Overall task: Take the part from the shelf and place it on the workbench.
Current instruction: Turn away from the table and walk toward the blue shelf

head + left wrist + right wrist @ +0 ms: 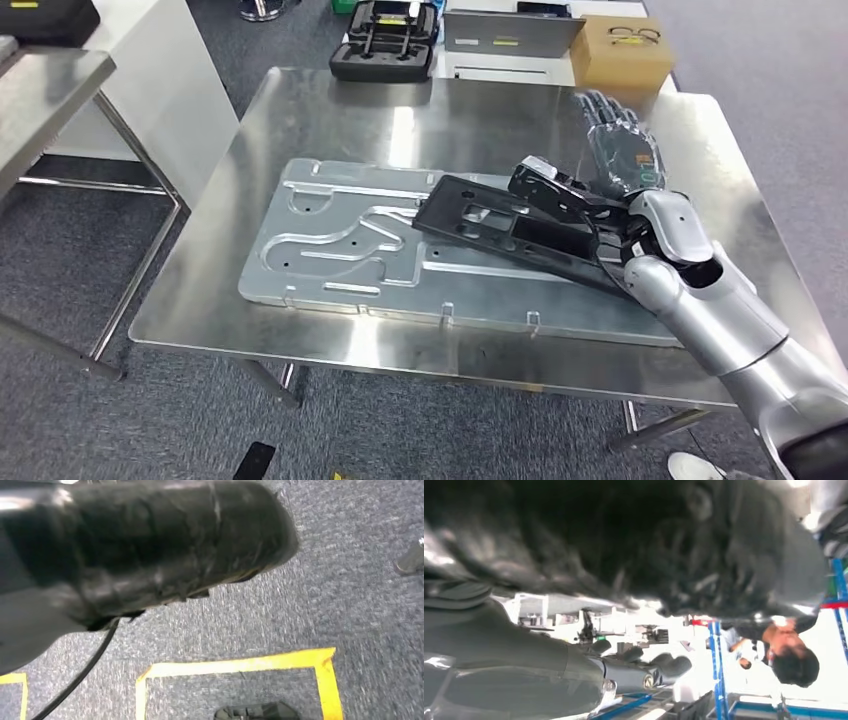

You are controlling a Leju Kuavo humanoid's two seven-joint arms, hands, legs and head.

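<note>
The part [490, 225] is a flat black plate with cut-outs. My right hand [590, 215] is open and holds nothing. The part lies aslant over a large grooved silver plate [340, 250] lying on the shiny workbench [330, 110]; whether its left end touches that plate I cannot tell. In the right wrist view a dark blurred mass, my right hand itself, sits over my grey thumb [514, 665]. In the left wrist view my left hand [140, 545] is a dark blur over carpet, and its fingers cannot be made out.
At the bench's far edge stand a black case [385, 40], a grey flat case [510, 30] and a cardboard box [620, 55] with glasses on it. A second steel table [45, 90] stands left. A person [789, 655] is beside blue shelving. Yellow floor tape [235, 667] lies below.
</note>
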